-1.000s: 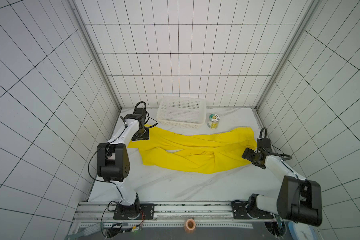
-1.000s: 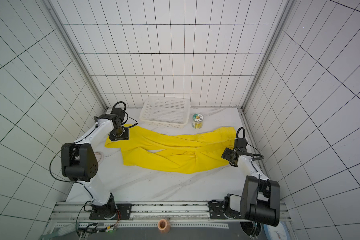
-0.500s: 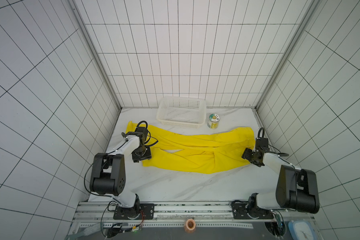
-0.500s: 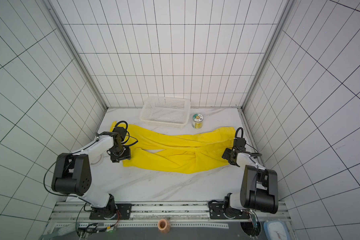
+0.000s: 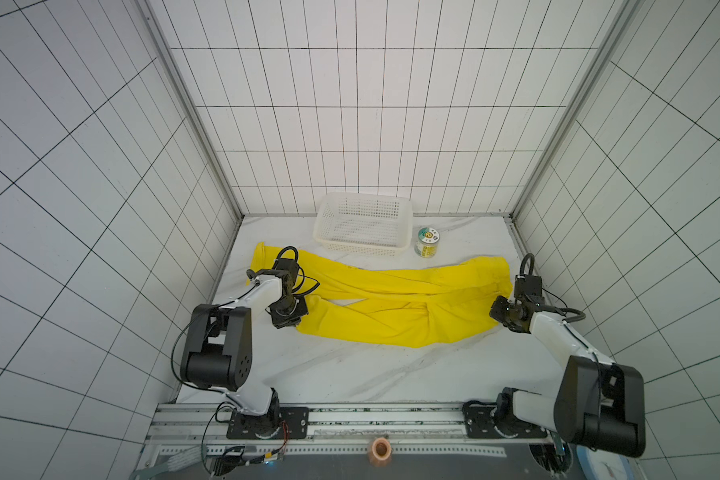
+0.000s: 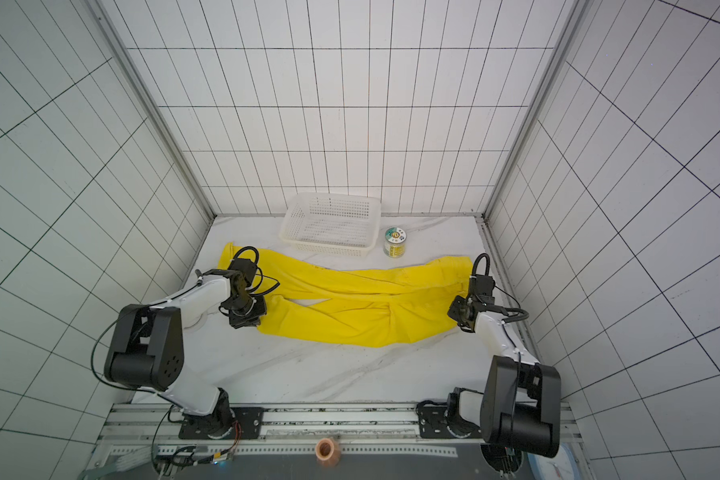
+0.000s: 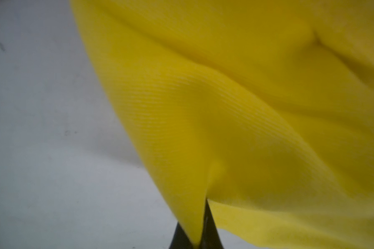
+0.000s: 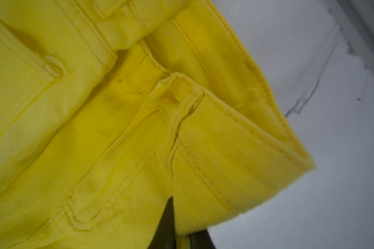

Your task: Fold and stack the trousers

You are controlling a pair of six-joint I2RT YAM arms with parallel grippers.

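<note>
Top views: yellow trousers (image 5: 412, 324) spread flat across surface (image 5: 350, 374), legs left, waist right, just in front of white basket (image 5: 364, 249) + small can (image 5: 427, 243). Your L hand (image 5: 294, 324) at near leg's end, R hand (image 5: 499, 312) at waist corner.
L wrist: L hand (image 7: 200, 234) clamped on fold of yellow cloth.
R wrist: R hand (image 8: 181, 235) nearly closed on waistband edge, cloth between its tips.
</note>
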